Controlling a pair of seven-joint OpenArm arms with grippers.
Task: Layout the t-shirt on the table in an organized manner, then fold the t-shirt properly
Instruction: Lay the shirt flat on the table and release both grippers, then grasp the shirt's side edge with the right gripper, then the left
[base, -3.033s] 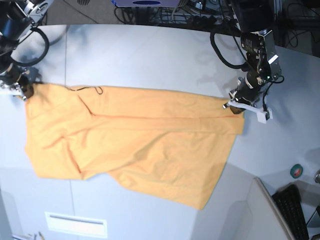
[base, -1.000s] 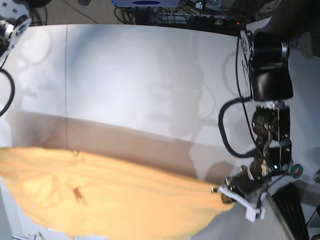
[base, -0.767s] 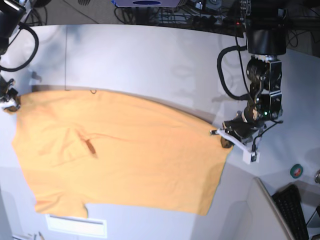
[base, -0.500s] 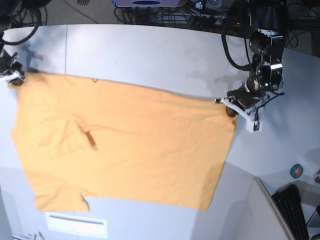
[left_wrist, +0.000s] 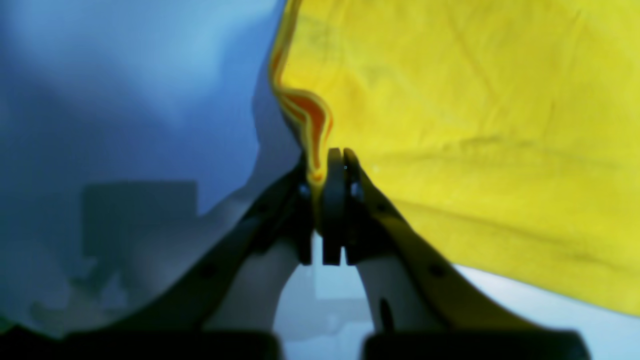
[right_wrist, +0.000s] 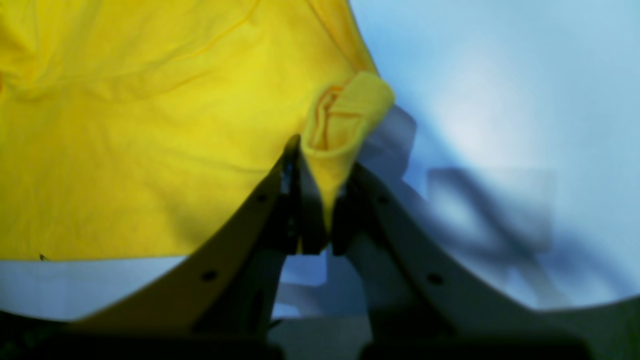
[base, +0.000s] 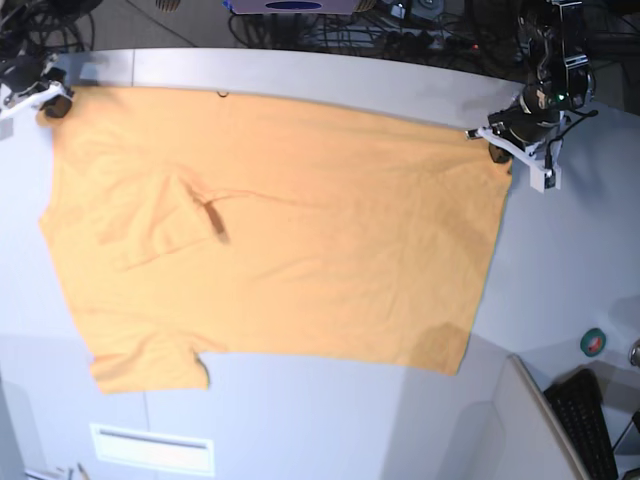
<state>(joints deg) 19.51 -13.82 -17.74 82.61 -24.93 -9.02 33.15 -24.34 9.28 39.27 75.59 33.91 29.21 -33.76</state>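
A: Where do we find the shirt (base: 280, 230) in the base view?

B: Spread over the far half of the table (base: 560, 270), its far edge stretched between our two grippers. One sleeve lies toward the near left of the view; a small dark mark and a few creases sit left of centre.

A: And the grippers?

B: Both are clenched on cloth. In the left wrist view, the left gripper (left_wrist: 325, 167) pinches a thin fold of the shirt's edge between jaws pressed nearly together. In the right wrist view, the right gripper (right_wrist: 320, 200) holds a thicker bunched corner that bulges above its tips.

A: What could go wrong from here?

B: We judge three risks. The left grip bites only a narrow fold — a further pull outward could slip it free and let that corner drop. The right-hand bunch may stay rolled once let go, leaving a lump at the corner. And the far edge lies close to the table's rim; carrying it any farther could hang cloth over the side — the layout would then need redoing before we fold.
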